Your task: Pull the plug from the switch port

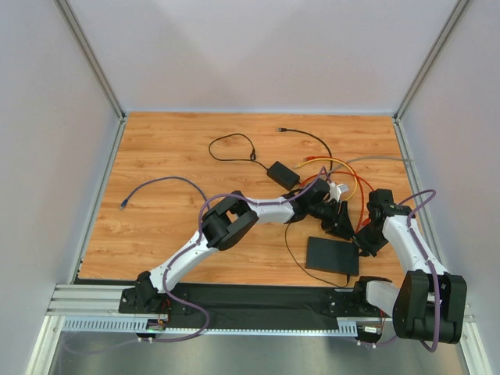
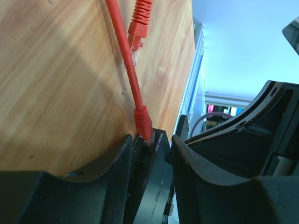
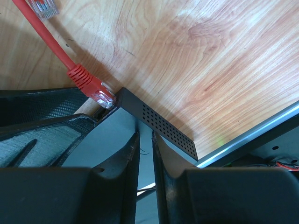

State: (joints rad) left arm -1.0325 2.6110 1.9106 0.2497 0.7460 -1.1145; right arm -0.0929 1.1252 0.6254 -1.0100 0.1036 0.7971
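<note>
**Operator:** Where is the switch?

**Technician:** The switch (image 1: 332, 256) is at the near right of the surface (image 1: 172, 148), just ahead of the right arm's base. It is a thin, flat black box. One narrow side is perforated with rows of small holes.

**Operator:** What is the status of the plug?

**Technician:** The plug (image 2: 144, 122) is red and enters the switch at one corner of the socket edge. Its clear tip meets the box there. How deep it sits cannot be determined. The red cable (image 2: 122, 51) runs from it across the wood.

**Operator:** What is the state of the right tool?

**Technician:** The right tool (image 3: 145, 135) is shut, with its tips on or just above the switch. Its fingers are close together, with the thin body of the box beneath them, beside the perforated side.

**Operator:** And the left tool?

**Technician:** The left tool (image 2: 150, 140) has its fingers apart. One finger stands on each side of the socket corner. The plug is in line with the gap, just beyond the fingertips. Neither finger is on the plug. Whether the pads touch the box cannot be determined.

**Operator:** Are there other items?

**Technician:** A second red plug (image 2: 139, 23), unconnected, lies on the wood beyond the seated one. A black power brick (image 1: 283, 175) lies farther out, well apart from the switch.
</note>
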